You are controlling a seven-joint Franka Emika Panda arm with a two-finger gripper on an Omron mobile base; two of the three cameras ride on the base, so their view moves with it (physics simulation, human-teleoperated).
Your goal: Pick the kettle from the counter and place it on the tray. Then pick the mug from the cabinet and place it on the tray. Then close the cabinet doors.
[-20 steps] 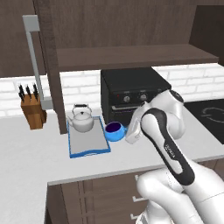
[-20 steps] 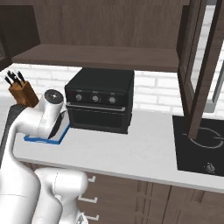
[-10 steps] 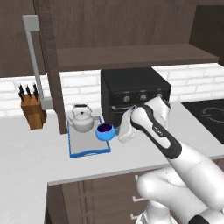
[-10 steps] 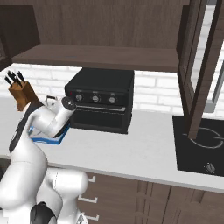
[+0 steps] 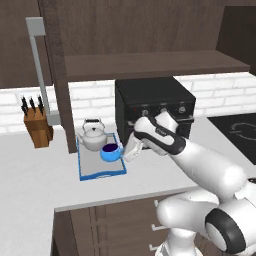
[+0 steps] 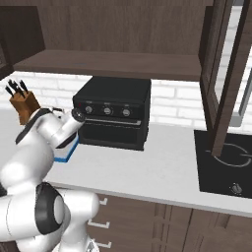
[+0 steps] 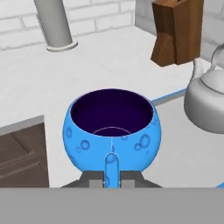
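Mug [image 5: 110,152], blue and one in number, hangs over the front right part of the tray [image 5: 95,170] in the left base view, gripped by its handle in the gripper [image 5: 126,152]. One kettle [image 5: 93,136] stands on the tray's rear half, close behind the mug. A knife block [image 5: 38,127] sits on the counter [image 5: 35,180] to the left; a black oven [image 5: 153,107] stands to the right. An open cabinet door [image 5: 56,75] with a silver handle [image 5: 40,70] hangs to the left of the kettle.

Right base view: the arm covers most of the tray [image 6: 67,152]; a blue corner shows beside the oven [image 6: 114,111]. A second open door [image 6: 227,74] hangs at right.

Hand view: the fingers [image 7: 93,178] are clenched on the handle of the mug [image 7: 112,127], whose dark inside is empty. The kettle [image 7: 207,100] and knife block [image 7: 177,30] lie beyond.
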